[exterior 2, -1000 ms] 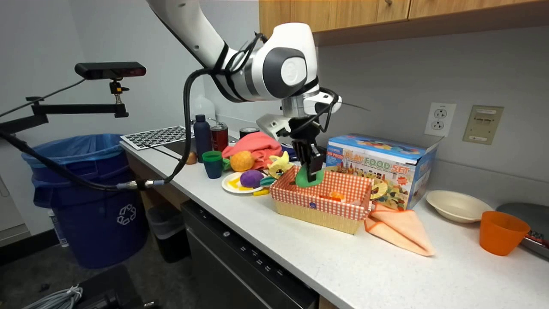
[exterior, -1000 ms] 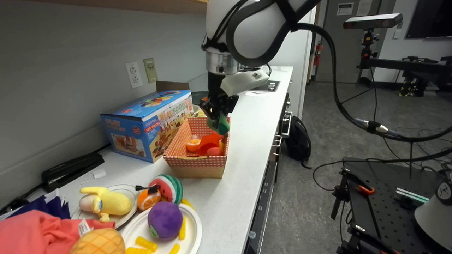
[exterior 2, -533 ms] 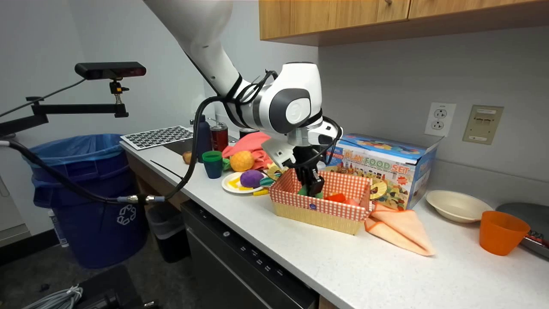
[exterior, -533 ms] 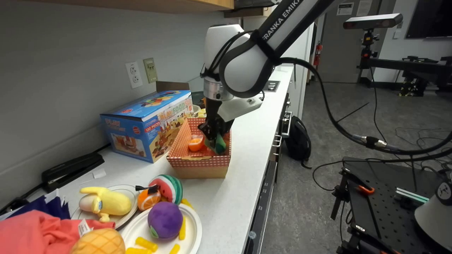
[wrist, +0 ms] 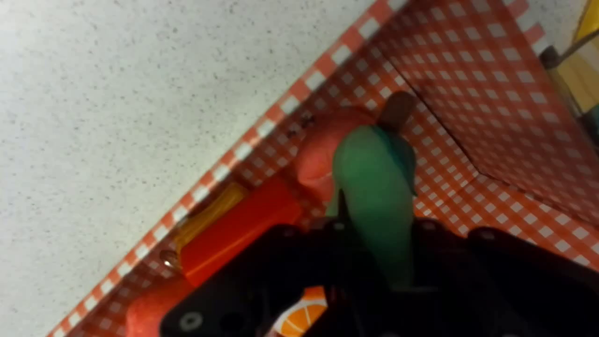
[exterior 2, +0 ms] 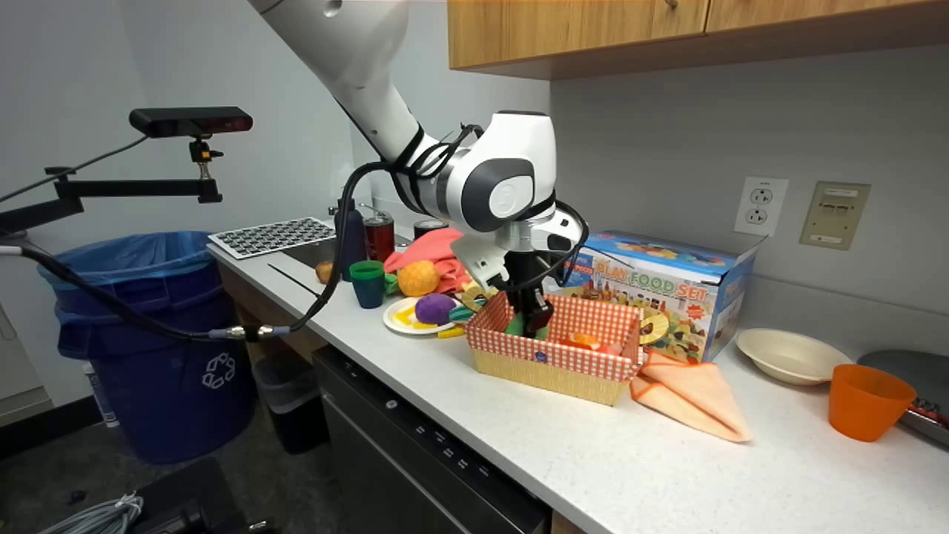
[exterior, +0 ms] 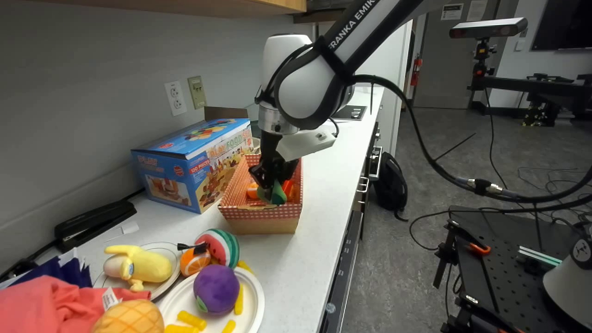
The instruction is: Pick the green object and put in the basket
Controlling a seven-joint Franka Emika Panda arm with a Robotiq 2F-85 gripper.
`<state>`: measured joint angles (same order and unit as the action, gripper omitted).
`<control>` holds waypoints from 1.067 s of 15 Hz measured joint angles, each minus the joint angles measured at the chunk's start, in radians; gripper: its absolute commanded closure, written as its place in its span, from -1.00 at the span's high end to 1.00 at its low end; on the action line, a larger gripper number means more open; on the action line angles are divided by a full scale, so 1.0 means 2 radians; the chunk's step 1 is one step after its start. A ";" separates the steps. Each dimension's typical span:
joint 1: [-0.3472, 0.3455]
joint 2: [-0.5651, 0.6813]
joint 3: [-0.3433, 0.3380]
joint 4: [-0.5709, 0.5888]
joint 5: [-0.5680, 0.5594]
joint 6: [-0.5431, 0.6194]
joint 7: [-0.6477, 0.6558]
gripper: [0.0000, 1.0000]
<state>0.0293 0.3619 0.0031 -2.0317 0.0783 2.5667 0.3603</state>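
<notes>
"Robotiq gripper (wrist: 381, 222): what do its jaws show?"

"They are clamped on the green toy (wrist: 369, 168), held inside the gingham-lined wicker basket (exterior 2: 549, 373), at least partly below its rim and toward its left end in an exterior view."

"Is the toy supported from beneath?"

"That cannot be told: in the wrist view it overlaps a pinkish-red play-food piece (wrist: 319, 149), contact uncertain. Release appears to be the step remaining."

"What may fail there?"

"Let go atop that piece, it could roll, though the walls should contain it. Should its soft-looking surface cling to a jaw, an upward retreat could drag it out."
</notes>
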 measured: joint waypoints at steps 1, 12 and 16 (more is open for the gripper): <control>0.000 0.001 0.004 0.001 0.007 0.000 -0.003 0.06; 0.010 -0.015 0.007 0.024 -0.002 -0.021 -0.006 1.00; 0.018 -0.054 0.001 0.035 -0.034 -0.083 0.010 1.00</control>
<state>0.0655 0.2529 0.0048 -1.9617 0.0106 2.4011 0.3803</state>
